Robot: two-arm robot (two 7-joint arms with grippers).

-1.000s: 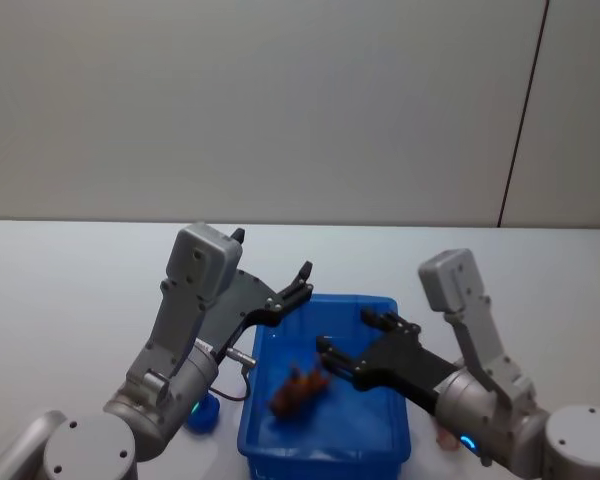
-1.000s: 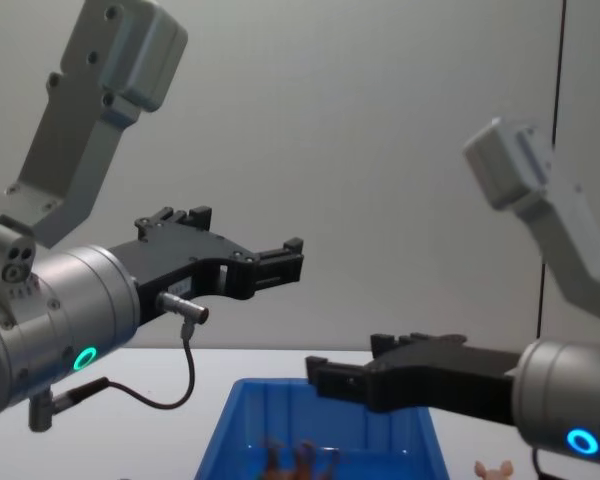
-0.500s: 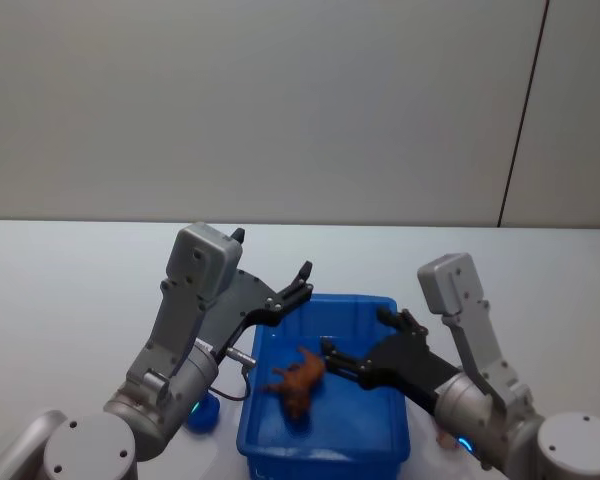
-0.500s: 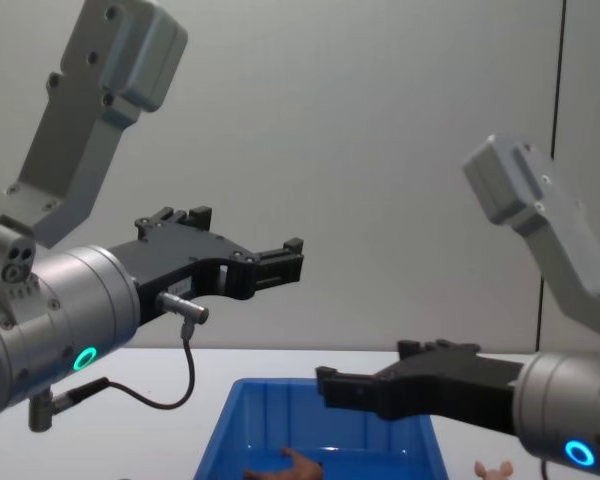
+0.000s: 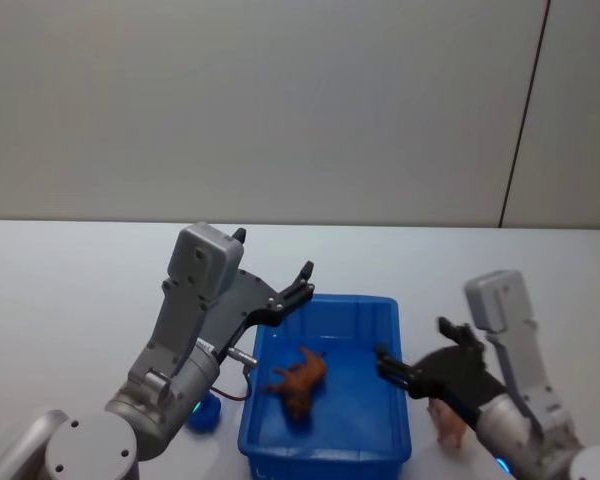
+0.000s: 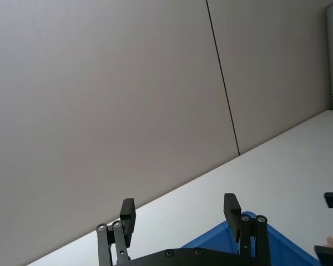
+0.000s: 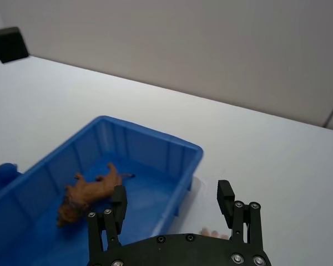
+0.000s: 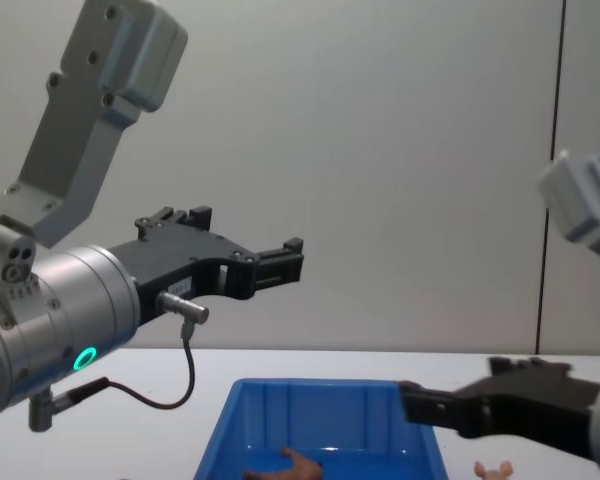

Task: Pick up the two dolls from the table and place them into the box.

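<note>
The blue box point(image 5: 325, 440) stands on the white table point(image 5: 70, 290) in front of me. One doll, reddish-brown point(image 5: 298, 380), lies on its side on the box floor, as the right wrist view confirms point(image 7: 91, 191). The other doll, pale pink point(image 5: 448, 422), rests on the table just right of the box point(image 8: 495, 468). My right gripper point(image 5: 415, 346) hovers open and empty above the box's right rim, close to the pink doll point(image 7: 213, 234). My left gripper point(image 5: 295, 285) hangs open and empty above the box's far left corner point(image 8: 292, 262).
A small blue object point(image 5: 202, 415) lies on the table against the box's left side, beneath my left arm. A plain grey wall rises behind the table. Bare tabletop stretches far left and far right.
The brown doll dropped from the right gripper onto the box floor. The right gripper then pulled back to the right, off the box and toward the pink doll. The left arm stayed still.
</note>
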